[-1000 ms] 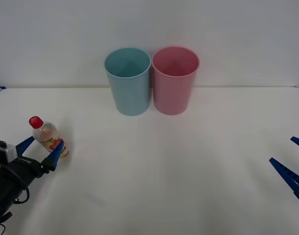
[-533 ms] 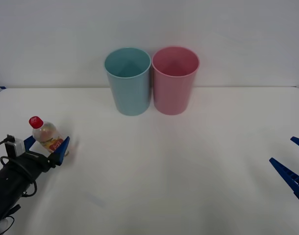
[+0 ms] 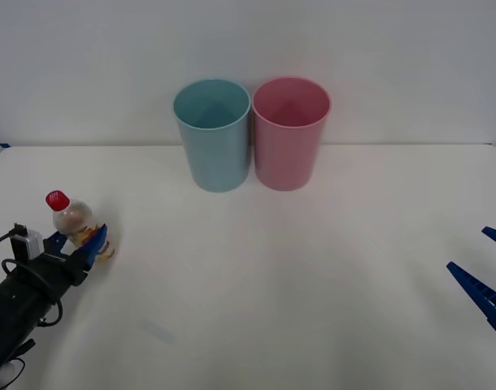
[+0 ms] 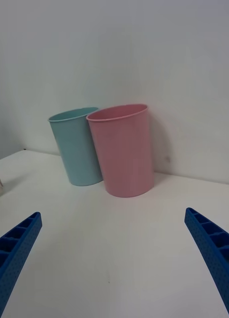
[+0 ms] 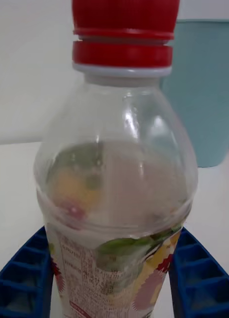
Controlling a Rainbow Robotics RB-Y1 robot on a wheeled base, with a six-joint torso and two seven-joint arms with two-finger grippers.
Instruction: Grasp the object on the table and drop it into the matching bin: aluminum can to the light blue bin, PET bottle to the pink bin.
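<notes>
Bottle status: the PET bottle (image 3: 76, 223) stands upright near the left edge of the worktop (image 3: 297, 268), well apart from both bins. My left pincer (image 3: 79, 244) has its blue fingers (image 5: 25, 278) pressed against the label on either side, so I read it as clamped on the bottle. From the front I cannot confirm that the base is off the surface; it appears to rest there.

Step in hand: grasp made, lift not yet begun.

The right pincer (image 3: 485, 280) sits idle at the right edge of the worktop, fingers spread wide with nothing between them.

The pink bin (image 3: 290, 134) stands at the back of the worktop, just beside the light blue bin (image 3: 214, 135), which lies on the nearer side to my left arm.

Next move calls for:
- raising the bottle above rim height;
- carrying it across the light blue bin without clipping it;
- releasing over the pink opening.
</notes>
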